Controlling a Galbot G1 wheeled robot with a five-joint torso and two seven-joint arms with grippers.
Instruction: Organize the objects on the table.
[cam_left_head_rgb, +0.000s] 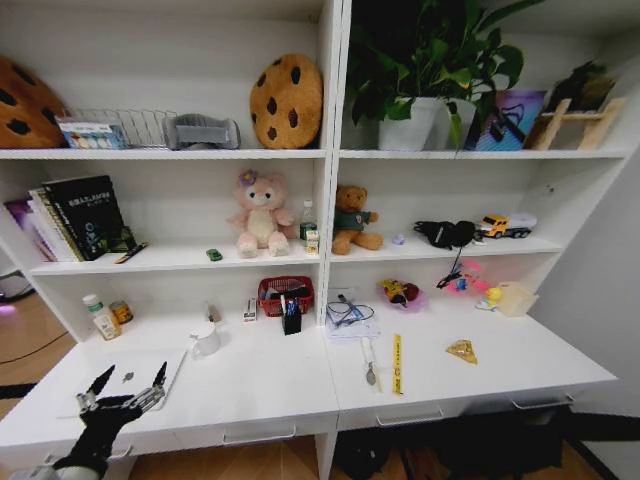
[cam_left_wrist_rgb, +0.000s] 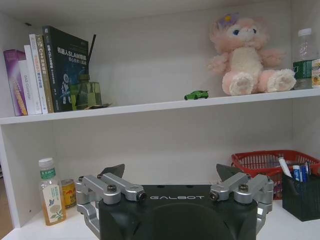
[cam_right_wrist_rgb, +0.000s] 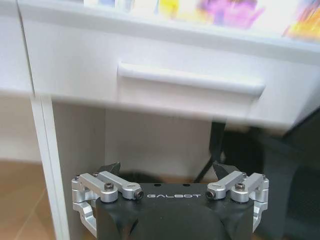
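Laptop (cam_left_head_rgb: 135, 372) flat on white table (cam_left_head_rgb: 270, 385), left end, under the left gripper (cam_left_head_rgb: 128, 382).
Left gripper hovers just above laptop, fingers spread, holding nothing. Yellow ruler (cam_left_head_rgb: 397, 362) lies well right of laptop. Right gripper (cam_right_wrist_rgb: 170, 170) spread wide, below table edge near drawer handle (cam_right_wrist_rgb: 190, 80).

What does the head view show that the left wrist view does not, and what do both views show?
Head view alone: the laptop under the open left gripper, the yellow ruler, the brown bear and the potted plant.

Both: the black pen holder with pens standing in it, the books, the pink plush bear, the green toy car, the red basket, the bottle and the small can.
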